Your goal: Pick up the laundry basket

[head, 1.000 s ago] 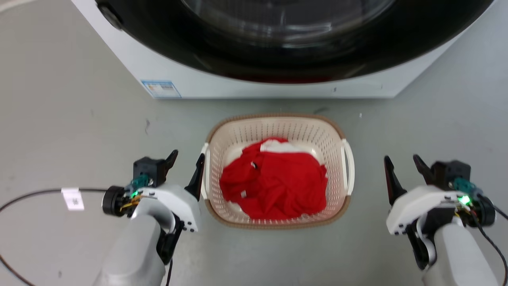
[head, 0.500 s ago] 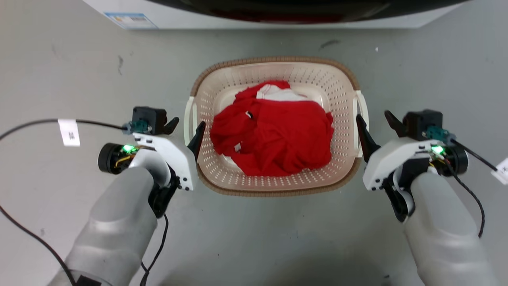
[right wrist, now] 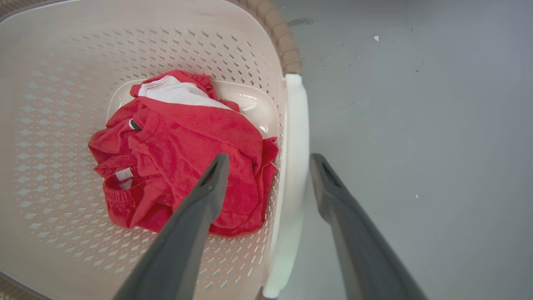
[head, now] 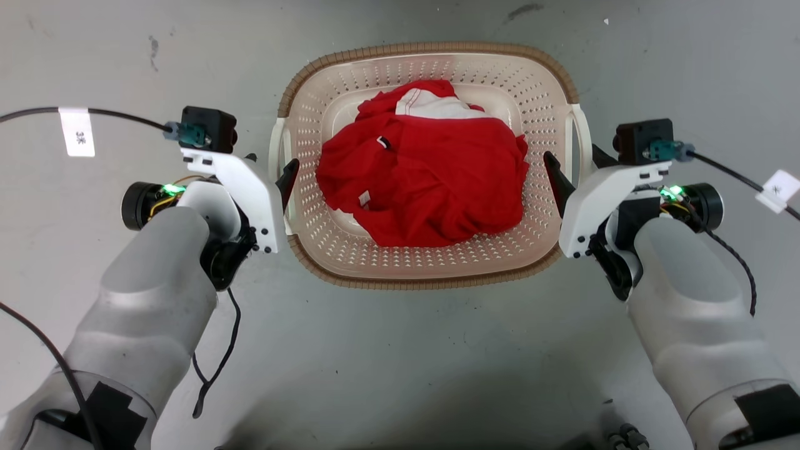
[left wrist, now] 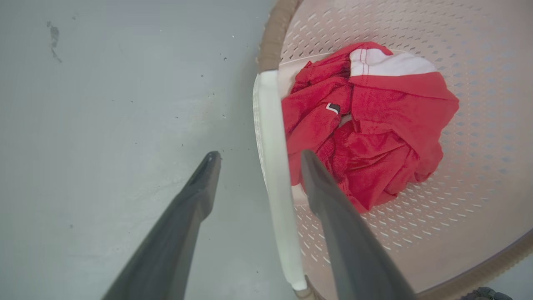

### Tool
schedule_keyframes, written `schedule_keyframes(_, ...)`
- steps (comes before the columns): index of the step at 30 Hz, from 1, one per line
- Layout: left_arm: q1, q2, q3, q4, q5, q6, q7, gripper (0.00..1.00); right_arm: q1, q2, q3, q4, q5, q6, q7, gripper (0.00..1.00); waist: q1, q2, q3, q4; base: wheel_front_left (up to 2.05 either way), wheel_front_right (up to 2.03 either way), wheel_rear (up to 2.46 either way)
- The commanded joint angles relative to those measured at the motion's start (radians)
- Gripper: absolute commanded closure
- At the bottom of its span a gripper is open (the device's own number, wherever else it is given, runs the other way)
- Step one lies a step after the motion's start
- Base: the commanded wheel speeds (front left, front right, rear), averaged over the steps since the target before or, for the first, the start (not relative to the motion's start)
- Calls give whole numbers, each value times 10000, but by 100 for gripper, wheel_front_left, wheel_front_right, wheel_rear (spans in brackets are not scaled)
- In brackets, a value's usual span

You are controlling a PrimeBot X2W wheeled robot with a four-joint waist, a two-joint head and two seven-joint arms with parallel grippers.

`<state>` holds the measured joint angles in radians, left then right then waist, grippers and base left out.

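On grey floor point(head: 400, 350), laundry basket point(head: 431, 65), long axis left-right

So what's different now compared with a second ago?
The left gripper and right gripper moved inward; both, open, now straddle the white handles of the laundry basket, gripping nothing yet. Basket and red clothes stayed put; the camera itself tilted down.
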<state>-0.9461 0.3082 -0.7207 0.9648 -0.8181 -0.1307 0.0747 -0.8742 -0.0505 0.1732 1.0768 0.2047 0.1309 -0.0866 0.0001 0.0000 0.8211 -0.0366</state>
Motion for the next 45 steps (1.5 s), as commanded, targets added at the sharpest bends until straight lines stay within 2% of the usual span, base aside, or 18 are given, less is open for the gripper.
schedule_keyframes(1,-220,86,-176,66,-240,-1,223,0,-337,3,146,266,130,-3,119,0,-1,0,142,-23,0,0,0)
schedule_keyframes(7,-621,249,-721,200,-1102,-1,1018,0,-1085,4,618,911,680,-3,404,0,-1,0,447,-59,0,0,0)
schedule_keyframes(8,-655,271,-798,227,-1255,-1,1160,4,-1156,3,703,1000,821,-3,467,0,-1,0,470,-64,0,0,0)
schedule_keyframes(9,-696,298,-869,232,-1379,-1,1273,38,-1235,4,795,1043,929,-3,495,22,-1,0,493,-73,0,0,0)
schedule_keyframes(10,-771,345,-940,231,-1462,-1,1294,62,-1320,4,894,1087,1041,-3,527,62,-1,0,515,-78,0,0,0)
schedule_keyframes(11,-825,375,-1005,253,-1557,2,1297,100,-1369,6,1026,1110,1180,-3,633,100,-1,0,536,-76,0,0,0)
schedule_keyframes(18,-959,458,-1482,352,-2058,4,1215,100,-1543,-5,1708,1291,1880,11,768,100,-1,0,455,-108,0,0,0)
schedule_keyframes(23,-711,334,-1817,360,-2554,1,1370,100,-1299,4,2114,1414,2348,13,982,100,-1,0,-38,-54,0,0,0)
schedule_keyframes(31,-423,281,-2199,429,-3262,-1,1761,100,-839,26,2620,1580,3075,16,1777,100,-1,0,-1363,-4,0,0,0)
schedule_keyframes(45,422,218,-2707,745,-4545,-1,3451,100,-195,11,2958,2003,3975,14,4015,100,-1,0,-4274,-16,0,0,0)
